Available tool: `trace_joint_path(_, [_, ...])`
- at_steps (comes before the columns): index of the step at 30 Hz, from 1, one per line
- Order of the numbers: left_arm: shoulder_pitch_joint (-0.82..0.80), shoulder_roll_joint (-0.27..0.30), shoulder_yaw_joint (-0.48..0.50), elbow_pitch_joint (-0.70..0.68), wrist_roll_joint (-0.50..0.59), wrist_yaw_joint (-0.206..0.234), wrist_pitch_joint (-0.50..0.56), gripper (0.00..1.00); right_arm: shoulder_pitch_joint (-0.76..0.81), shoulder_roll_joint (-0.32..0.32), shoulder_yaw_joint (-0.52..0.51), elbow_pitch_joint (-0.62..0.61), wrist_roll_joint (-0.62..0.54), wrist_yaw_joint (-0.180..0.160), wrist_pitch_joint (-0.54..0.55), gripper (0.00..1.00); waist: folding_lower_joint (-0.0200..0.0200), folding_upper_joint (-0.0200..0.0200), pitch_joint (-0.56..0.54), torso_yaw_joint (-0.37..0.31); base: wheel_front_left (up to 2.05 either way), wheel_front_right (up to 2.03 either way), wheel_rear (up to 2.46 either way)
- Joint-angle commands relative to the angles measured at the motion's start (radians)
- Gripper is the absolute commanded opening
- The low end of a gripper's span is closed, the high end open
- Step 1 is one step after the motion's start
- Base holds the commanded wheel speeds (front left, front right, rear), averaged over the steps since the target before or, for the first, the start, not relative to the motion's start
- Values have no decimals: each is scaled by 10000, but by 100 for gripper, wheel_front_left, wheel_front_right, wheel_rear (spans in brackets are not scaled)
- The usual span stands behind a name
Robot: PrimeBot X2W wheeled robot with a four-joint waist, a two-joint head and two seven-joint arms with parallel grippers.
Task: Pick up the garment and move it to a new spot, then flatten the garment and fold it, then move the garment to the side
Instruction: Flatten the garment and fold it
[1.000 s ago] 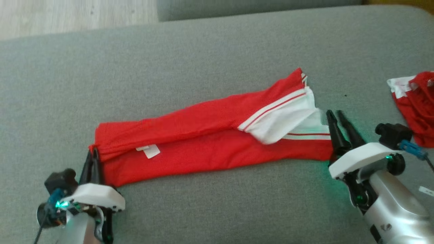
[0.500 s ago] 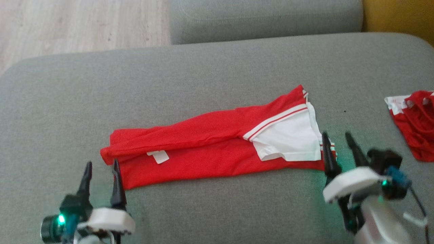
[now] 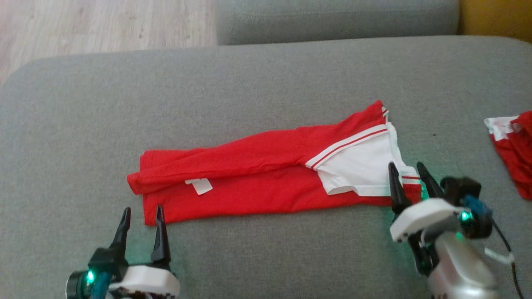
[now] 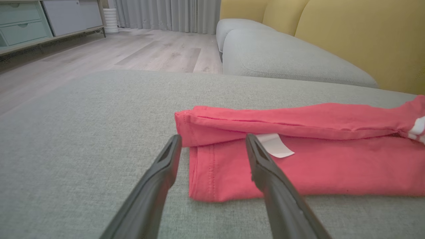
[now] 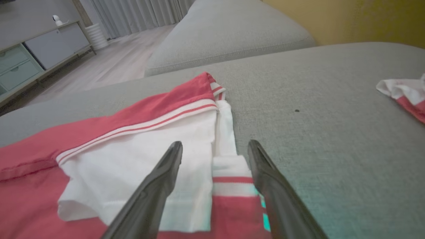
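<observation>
Head and wrist views of a two-armed reach over a wide grey fabric sofa cushion [image 3: 257, 79]. The left gripper [image 3: 142, 211] points away from the robot, only its white wrist housing and dark fingers in frame; the fingers stand apart with nothing between them, their tips at the near hem corner of the long red knit garment with white sleeve panels and striped trim [image 3: 249, 182]. That garment lies folded lengthwise on the cushion, stretching from just ahead of the left gripper across to the right gripper [image 3: 405, 167]. A small white fabric label [image 3: 200, 185] sits just beyond the left fingertips, to their right. The right arm's silver forearm [image 3: 461, 270] rises from the lower edge, leaning slightly inward; its fingers are likewise spread and grip nothing, the inner one over the white sleeve, the outer one at the striped cuff edge. A second crumpled red-and-white cloth [image 3: 513, 153] lies well apart, outboard of the right gripper. Pale wooden flooring [image 3: 104, 25] lies beyond the cushion.
</observation>
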Motion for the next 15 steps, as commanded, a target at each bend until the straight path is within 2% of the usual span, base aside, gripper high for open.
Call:
trace_joint_path(1, [-508, 32, 235, -319, -39, 46, -95, 100, -532, 78, 209, -133, -91, 65, -108, 100, 0, -1, 166, 97, 0, 0, 0])
trace_joint_path(10, [-1035, 31, -382, -230, -467, 127, -95, 100, -2004, 46, -489, 2529, -462, 65, 347, 100, 0, -1, 1055, 549, 0, 0, 0])
trace_joint_path(13, [-1082, 31, -379, -244, -530, 172, -95, 100, -1983, 140, -307, 3027, -72, 65, 476, 100, 0, -1, 1143, 580, 0, 0, 0])
trace_joint_path(14, [-1084, 31, -364, -244, -539, 182, -95, 100, -1938, 165, -129, 3092, 126, 65, 498, 82, 0, -1, 1162, 573, 0, 0, 0])
trace_joint_path(15, [-1081, 30, -347, -241, -542, 188, -95, 100, -1883, 183, 24, 3118, 386, 65, 509, 15, 0, -1, 1166, 558, 0, 0, 0])
